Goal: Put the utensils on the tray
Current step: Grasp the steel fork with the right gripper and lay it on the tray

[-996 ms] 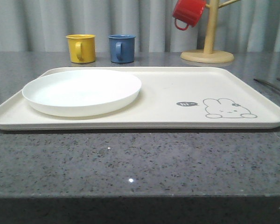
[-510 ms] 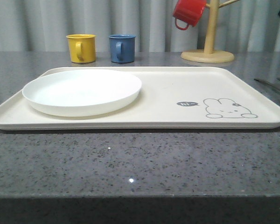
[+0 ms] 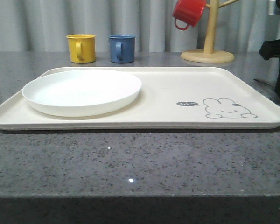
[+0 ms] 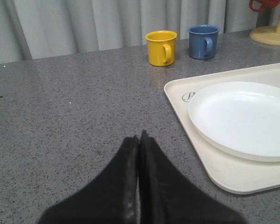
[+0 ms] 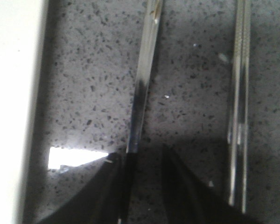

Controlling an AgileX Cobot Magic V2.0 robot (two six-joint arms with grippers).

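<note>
Two slim metal utensils lie on the grey counter beside the tray's edge in the right wrist view: one flat handle (image 5: pixel 144 79) running up from between the right gripper's (image 5: pixel 142 175) fingers, and a pair of chopsticks (image 5: pixel 238 102) lying side by side farther from the tray (image 5: pixel 11 107). The blur hides which utensil the handle belongs to. The gripper's fingers are spread a little, one on each side of the handle's near end; I cannot tell whether they touch it.

The front view shows one cream tray (image 3: pixel 177 88) with one white plate (image 3: pixel 81 91) on its left half, and the right arm (image 3: pixel 275 65) dark at the right edge. Behind stand one yellow mug (image 3: pixel 80 48), one blue mug (image 3: pixel 121 48) and one red mug (image 3: pixel 188 13) hanging on a wooden stand (image 3: pixel 207 55).

The left gripper (image 4: pixel 139 140), seen in its wrist view, is pressed together, empty, over bare counter near the tray's corner.
</note>
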